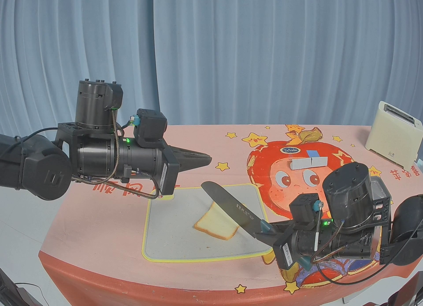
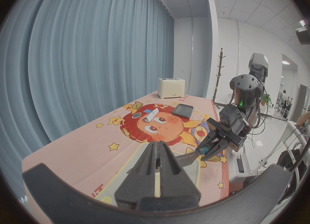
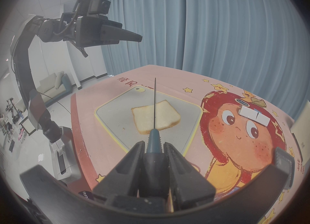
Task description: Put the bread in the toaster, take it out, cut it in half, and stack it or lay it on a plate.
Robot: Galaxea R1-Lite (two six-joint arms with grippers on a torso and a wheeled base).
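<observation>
Head view. Slice of pale white bread with tan crust (image 1: 216, 225) lies flat, lower centre of frame, on a grey cutting mat with yellow border (image 1: 172, 236). The mat sits on the pink cartoon-printed bench (image 1: 101, 236)

Right fingers (image 1: 272, 232), lower right, clamped on the teal handle of a dark-bladed knife (image 1: 231, 205). Blade runs up-left across the slice's right edge (contact with the bread: cannot tell). Right wrist view: blade seen edge-on, lined over the slice's middle

Left fingers (image 1: 198, 159), centre left, pressed together, gripping nothing, held above the mat's far edge

Cream boxy toaster (image 1: 394, 135) at right edge of frame, on the bench's far corner, well apart from the mat. Left wrist view: dark flat tray (image 2: 182, 109) on the bench near the toaster
</observation>
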